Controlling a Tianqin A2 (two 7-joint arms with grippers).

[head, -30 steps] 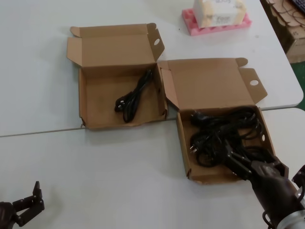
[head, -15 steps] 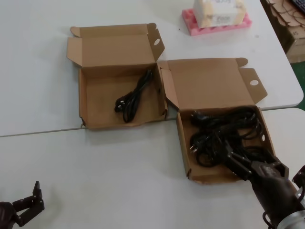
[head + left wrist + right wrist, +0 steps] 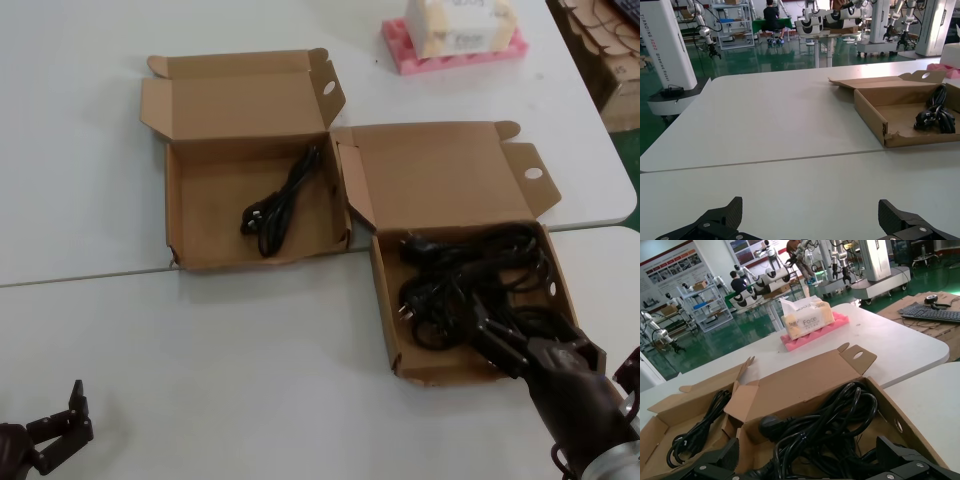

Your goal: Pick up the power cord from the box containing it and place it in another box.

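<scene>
Comparing with 1 second ago, almost nothing has shifted: the right gripper (image 3: 497,335) still hangs over the near side of the right-hand box (image 3: 384,290), fingers spread above the tangled power cord (image 3: 470,275), clasping nothing. No grasp has begun, I judge. The left-hand box (image 3: 175,215) holds 1 bundle already. The left gripper (image 3: 58,425) waits open, near-left.

Dark brown-black arms, angular black right gripper (image 3: 497,340) and left gripper (image 3: 60,422), silver wrist band.
</scene>
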